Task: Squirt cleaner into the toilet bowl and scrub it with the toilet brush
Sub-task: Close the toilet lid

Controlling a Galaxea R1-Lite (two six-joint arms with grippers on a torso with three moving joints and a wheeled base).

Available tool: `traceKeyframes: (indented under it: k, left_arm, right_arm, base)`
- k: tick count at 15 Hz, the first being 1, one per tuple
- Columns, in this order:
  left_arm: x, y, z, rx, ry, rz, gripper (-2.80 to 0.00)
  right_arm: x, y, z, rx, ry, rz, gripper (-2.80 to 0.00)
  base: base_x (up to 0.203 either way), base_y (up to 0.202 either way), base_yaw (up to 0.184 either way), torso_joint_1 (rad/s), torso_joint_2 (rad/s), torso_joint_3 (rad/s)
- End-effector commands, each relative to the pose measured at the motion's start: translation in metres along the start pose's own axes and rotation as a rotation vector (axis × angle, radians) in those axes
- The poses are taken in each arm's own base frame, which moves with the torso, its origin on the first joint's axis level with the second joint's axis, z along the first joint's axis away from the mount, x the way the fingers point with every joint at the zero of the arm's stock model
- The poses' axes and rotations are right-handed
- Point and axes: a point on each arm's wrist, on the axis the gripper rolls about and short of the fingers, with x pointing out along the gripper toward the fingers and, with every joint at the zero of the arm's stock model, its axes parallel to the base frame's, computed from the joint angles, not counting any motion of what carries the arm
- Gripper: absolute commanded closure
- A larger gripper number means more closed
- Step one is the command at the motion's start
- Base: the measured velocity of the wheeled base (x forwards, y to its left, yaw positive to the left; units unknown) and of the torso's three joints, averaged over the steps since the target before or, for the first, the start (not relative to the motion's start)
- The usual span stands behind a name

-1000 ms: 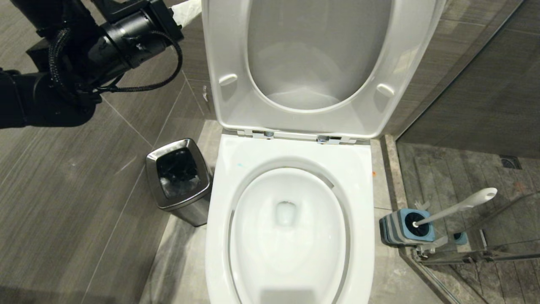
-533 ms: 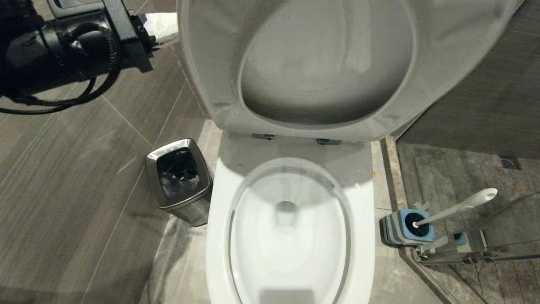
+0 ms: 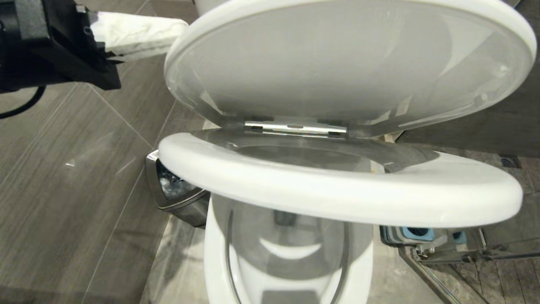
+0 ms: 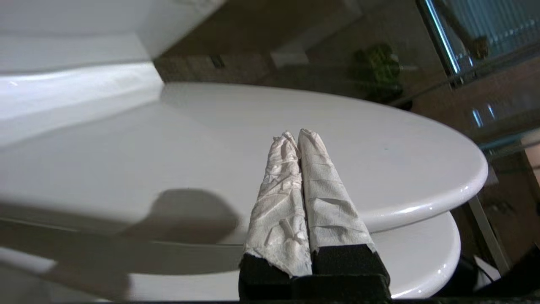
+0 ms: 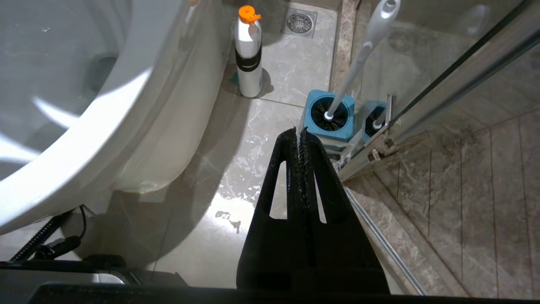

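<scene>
Your head view shows the seat and lid both partway down over the toilet bowl, hiding the back of the basin. Your left gripper sits beside the lid's edge, its jaws wrapped in white tissue. Only the left wrist view shows those jaws pressed together with nothing between them, tips just above the lid. The head view also catches the bin beside the bowl.

The right wrist view shows the toilet brush, standing in its blue holder on the floor beside the bowl, with a white bottle near it. Your right gripper hangs near the holder, jaws clenched and empty.
</scene>
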Motion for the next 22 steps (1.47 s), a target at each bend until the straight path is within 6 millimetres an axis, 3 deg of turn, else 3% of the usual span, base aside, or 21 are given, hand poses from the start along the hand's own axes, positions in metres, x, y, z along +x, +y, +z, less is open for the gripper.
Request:
traceKeyframes:
  k: [1, 7, 12, 14, 18, 20, 22]
  left_arm:
    - [-0.007, -0.010, 0.005, 0.034, -0.037, 0.000, 0.00]
    - [-0.036, -0.055, 0.016, 0.160, -0.143, -0.002, 0.00]
    - [-0.054, -0.087, 0.052, 0.365, -0.348, 0.064, 0.00]
    - [-0.064, -0.087, 0.066, 0.430, -0.389, 0.185, 0.00]
    - [-0.089, -0.080, 0.079, 0.533, -0.301, 0.533, 0.00]
    - [-0.095, -0.072, 0.081, 0.626, -0.256, 0.738, 0.00]
    - [-0.096, -0.072, 0.078, 0.608, -0.247, 0.793, 0.00]
  right_arm:
    - [0.000, 0.000, 0.000, 0.000, -0.001, 0.000, 0.00]
    - [0.000, 0.000, 0.000, 0.000, 0.000, 0.000, 0.00]
    - [0.000, 0.000, 0.000, 0.000, 0.001, 0.000, 0.00]
    - [0.000, 0.000, 0.000, 0.000, 0.000, 0.000, 0.00]
    - [0.000, 0.000, 0.000, 0.000, 0.000, 0.000, 0.00]
    - [0.000, 0.000, 0.000, 0.000, 0.001, 0.000, 0.00]
    - [0.000, 0.000, 0.000, 0.000, 0.001, 0.000, 0.00]
  base:
    - [0.000, 0.000, 0.000, 0.000, 0.00, 0.000]
    - [0.000, 0.000, 0.000, 0.000, 0.00, 0.000]
    - [0.000, 0.000, 0.000, 0.000, 0.00, 0.000]
    - [0.000, 0.000, 0.000, 0.000, 0.00, 0.000]
    - [0.000, 0.000, 0.000, 0.000, 0.00, 0.000]
    - [0.000, 0.000, 0.000, 0.000, 0.00, 0.000]
    - [0.000, 0.000, 0.000, 0.000, 0.00, 0.000]
